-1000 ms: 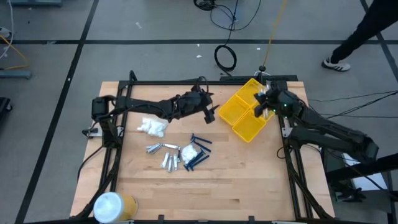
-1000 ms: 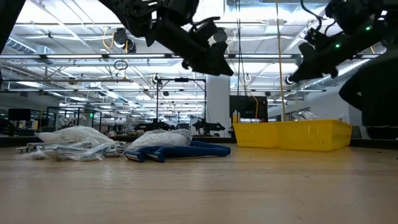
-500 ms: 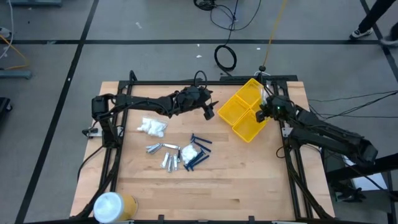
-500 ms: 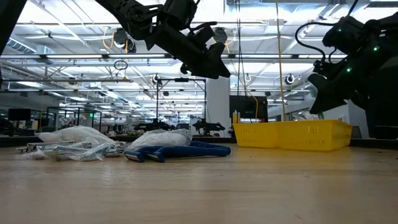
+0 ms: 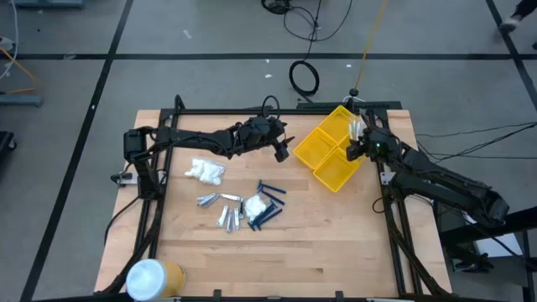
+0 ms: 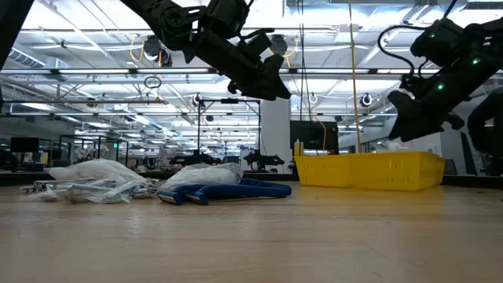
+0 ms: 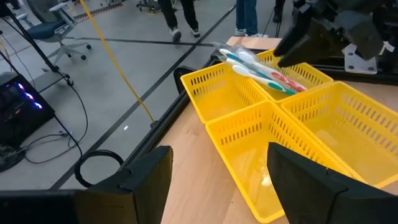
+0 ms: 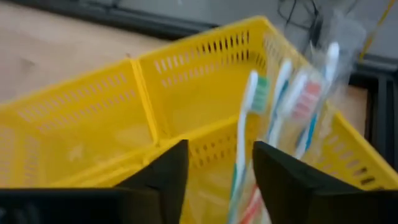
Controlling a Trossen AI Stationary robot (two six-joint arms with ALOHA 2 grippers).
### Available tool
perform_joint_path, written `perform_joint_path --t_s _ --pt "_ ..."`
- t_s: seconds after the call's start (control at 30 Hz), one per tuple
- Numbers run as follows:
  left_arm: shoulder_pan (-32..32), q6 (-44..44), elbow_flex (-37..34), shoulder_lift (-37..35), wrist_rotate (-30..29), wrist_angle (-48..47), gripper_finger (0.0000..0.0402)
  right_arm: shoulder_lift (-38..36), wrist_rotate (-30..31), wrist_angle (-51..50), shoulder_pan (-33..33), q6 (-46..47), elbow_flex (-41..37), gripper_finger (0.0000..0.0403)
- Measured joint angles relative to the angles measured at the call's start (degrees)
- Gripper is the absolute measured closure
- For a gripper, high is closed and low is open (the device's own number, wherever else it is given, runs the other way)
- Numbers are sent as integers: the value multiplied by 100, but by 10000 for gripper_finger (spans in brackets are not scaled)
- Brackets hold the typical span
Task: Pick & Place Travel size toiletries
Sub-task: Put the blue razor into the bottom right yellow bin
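A clear packet of toothbrushes (image 8: 283,106) stands tilted in the far compartment of the yellow bin (image 5: 332,147), head ends leaning over its rim (image 7: 249,61). My right gripper (image 8: 221,149) is open just beside that compartment, on the bin's right side (image 5: 354,149), touching nothing. My left gripper (image 5: 285,153) hangs open in the air left of the bin (image 7: 221,155). On the table lie silvery tubes (image 5: 216,201), white packets (image 5: 205,170) and dark blue razors (image 5: 268,210), heaped together (image 6: 204,189).
A big white-and-yellow cylinder (image 5: 151,277) lies at the table's near left corner. The bin's near compartments (image 7: 348,124) hold little that shows. Bare wood stretches along the near side (image 5: 319,243). Black frame rails (image 5: 390,210) run along both table sides.
My right gripper has drawn back from above the bin's far compartment toward the table's near right and come down lower, and is still moving. The toothbrush packet stays leaning in the bin.
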Motion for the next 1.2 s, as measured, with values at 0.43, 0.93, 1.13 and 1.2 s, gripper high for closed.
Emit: perform_joint_path --t_s 0.43,0.93,1.13,1.2 --pt "4 124 -2 0 -2 -66 149 -458 -382 1021 13 -163 0 136" --pt "0 116 -2 2 -2 -64 148 -456 -349 1038 13 -165 0 138" --pt "0 -35 -2 2 -2 -64 149 -456 -346 1038 13 -165 0 136" --pt "0 -44 -2 2 -2 -64 149 -456 -346 1038 13 -165 0 136"
